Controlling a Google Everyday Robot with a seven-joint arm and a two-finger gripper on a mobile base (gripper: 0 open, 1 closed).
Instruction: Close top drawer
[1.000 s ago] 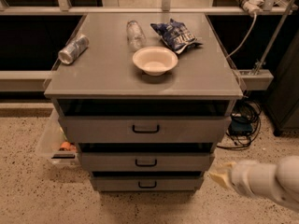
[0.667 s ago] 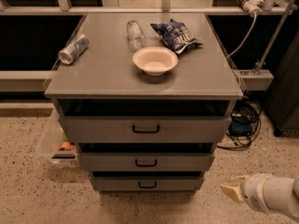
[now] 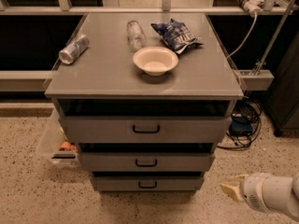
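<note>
The top drawer point(image 3: 145, 129) is the widest, tallest grey front of the cabinet, with a small black loop handle at its centre. It stands pulled out a little, with a dark gap above its front panel under the cabinet top. My gripper point(image 3: 232, 189) shows as a tan tip on a white arm at the lower right corner of the camera view. It is low near the floor, to the right of the bottom drawer and well apart from the top drawer's handle.
Two narrower drawers, the middle drawer point(image 3: 145, 162) and the bottom drawer point(image 3: 147, 184), sit below. On the cabinet top point(image 3: 103, 73) lie a can point(image 3: 74, 49), a clear bottle point(image 3: 135, 33), a white bowl point(image 3: 155, 60) and a blue chip bag point(image 3: 176, 35). A clear bin point(image 3: 56, 146) stands at the left, cables point(image 3: 243, 125) at the right.
My arm has drawn back down and to the right, towards the lower right corner. The drawers and the things on top have not moved.
</note>
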